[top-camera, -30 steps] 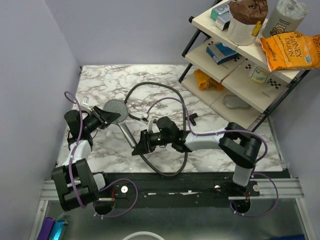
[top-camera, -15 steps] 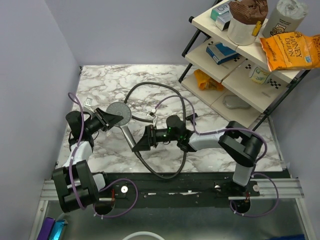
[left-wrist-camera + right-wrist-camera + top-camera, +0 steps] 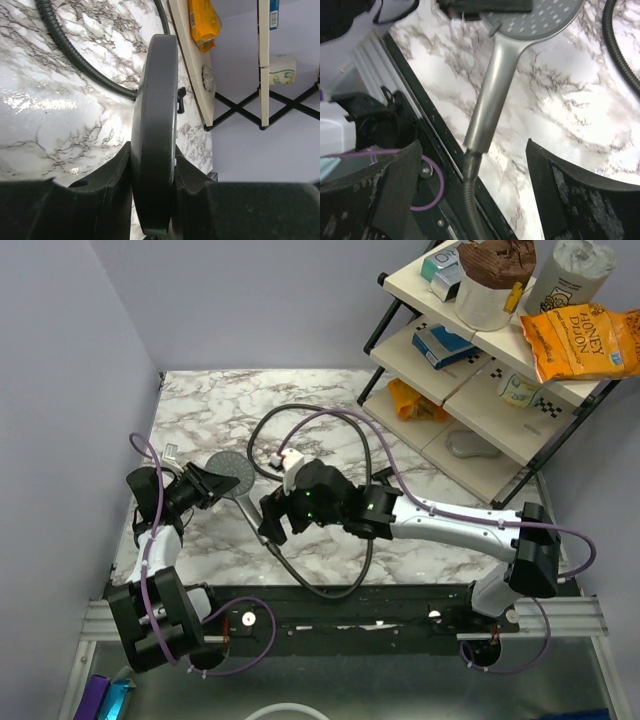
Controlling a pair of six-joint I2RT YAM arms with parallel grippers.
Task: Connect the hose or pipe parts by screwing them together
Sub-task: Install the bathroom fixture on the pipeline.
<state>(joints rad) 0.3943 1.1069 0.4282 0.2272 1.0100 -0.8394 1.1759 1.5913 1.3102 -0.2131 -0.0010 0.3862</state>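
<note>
Marble counter (image 3: 200, 405): white with grey veins. It carries part of the hose, with the shower head (image 3: 232, 466) held above it toward its left side.
Shower head: dark grey, its round face turned upward. The straight handle (image 3: 490, 95) runs back toward the arms' bases.
Left hand (image 3: 152, 167): closed narrow across the shower head's rim, with one of its fingers (image 3: 115, 172) on each flat side. To my eye this grip is there to stop the head spinning while the other end is worked.
Hose (image 3: 335, 588): black and ribbed. It leaves the shower head's handle, sweeps out to the right and curls round behind the head, so the slack lies clear of the joint.
Hose end nut (image 3: 471, 159): lined up with the foot of the handle and meeting it. Whether the thread is fully taken up I cannot tell.
Right hand (image 3: 472, 150): spread wide, its fingers (image 3: 390, 195) standing either side of the joint below the shower head and touching neither part.
Stage, as I judge it: parts mated and the turning hand let go, either to take a fresh bite on the nut or because it is tight.
Shelf rack (image 3: 480, 410): well off to the right of the shower head, out of the work.
</note>
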